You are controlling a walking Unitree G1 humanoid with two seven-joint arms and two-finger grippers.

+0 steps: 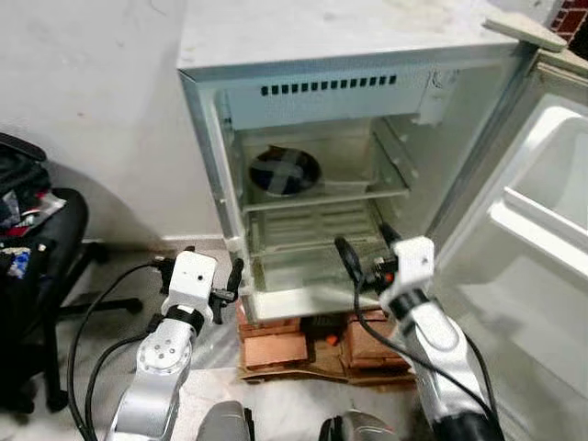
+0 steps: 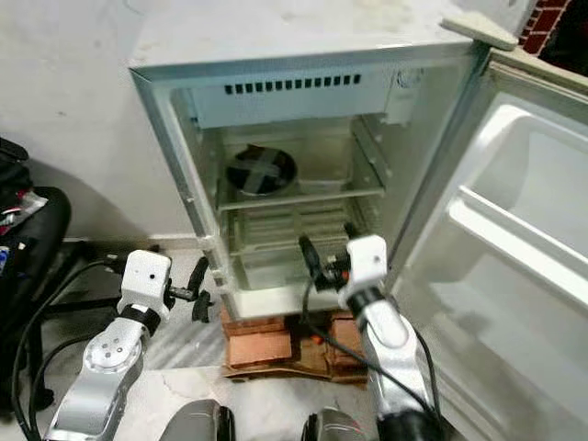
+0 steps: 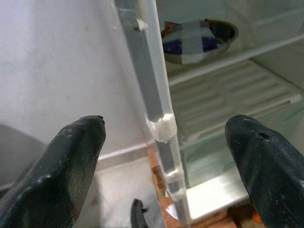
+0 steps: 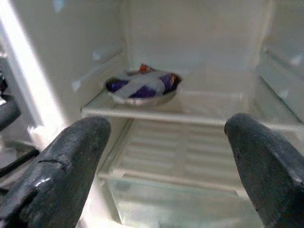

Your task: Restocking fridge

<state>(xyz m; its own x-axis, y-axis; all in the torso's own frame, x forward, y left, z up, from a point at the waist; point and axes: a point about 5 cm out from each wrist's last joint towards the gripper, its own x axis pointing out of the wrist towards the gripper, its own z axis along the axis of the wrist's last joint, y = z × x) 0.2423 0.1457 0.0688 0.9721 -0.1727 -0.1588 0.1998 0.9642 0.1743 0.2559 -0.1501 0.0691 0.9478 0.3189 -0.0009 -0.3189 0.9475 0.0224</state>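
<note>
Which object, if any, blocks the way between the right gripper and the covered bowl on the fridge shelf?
Nothing visible does. The right gripper is open in front of the open fridge, and the covered bowl sits on the upper shelf with bare space before it. The door is swung aside to the right.

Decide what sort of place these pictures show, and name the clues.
Probably a plain room in a home, perhaps a makeshift kitchen corner: a small open fridge propped on bricks, a covered bowl on its shelf, and a black chair against a bare wall.

Home room, fridge point(image 1: 303, 55), office chair point(image 1: 55, 239)
</note>
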